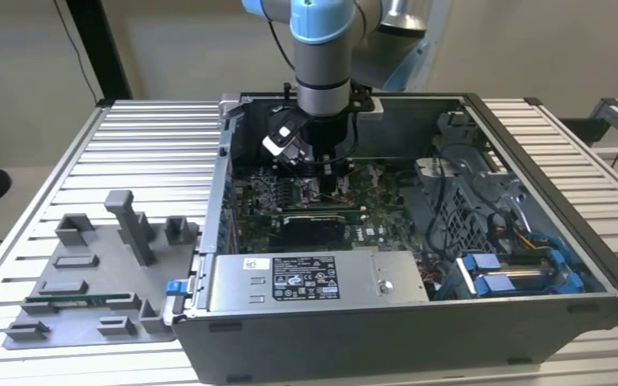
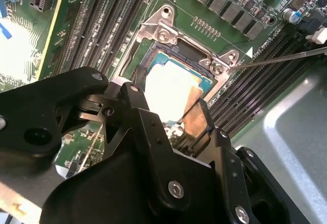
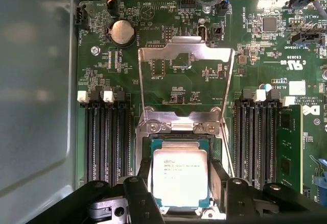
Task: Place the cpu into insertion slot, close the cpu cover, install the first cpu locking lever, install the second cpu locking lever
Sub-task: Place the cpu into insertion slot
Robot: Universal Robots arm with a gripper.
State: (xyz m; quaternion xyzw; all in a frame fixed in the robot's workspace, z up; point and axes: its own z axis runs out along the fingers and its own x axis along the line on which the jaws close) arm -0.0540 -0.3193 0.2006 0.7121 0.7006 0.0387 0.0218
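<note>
Two fingers clasp cpu; cpu cover raised

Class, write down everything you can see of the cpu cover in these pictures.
The cpu cover is a thin, shiny silvery metal frame with a large cut-out middle, through which the green board shows. It stands open, tilted back from the insertion slot and hinged at a screwed bracket on the slot's edge. The cpu lies uncovered in the slot.

one cpu, one cpu cover
</note>
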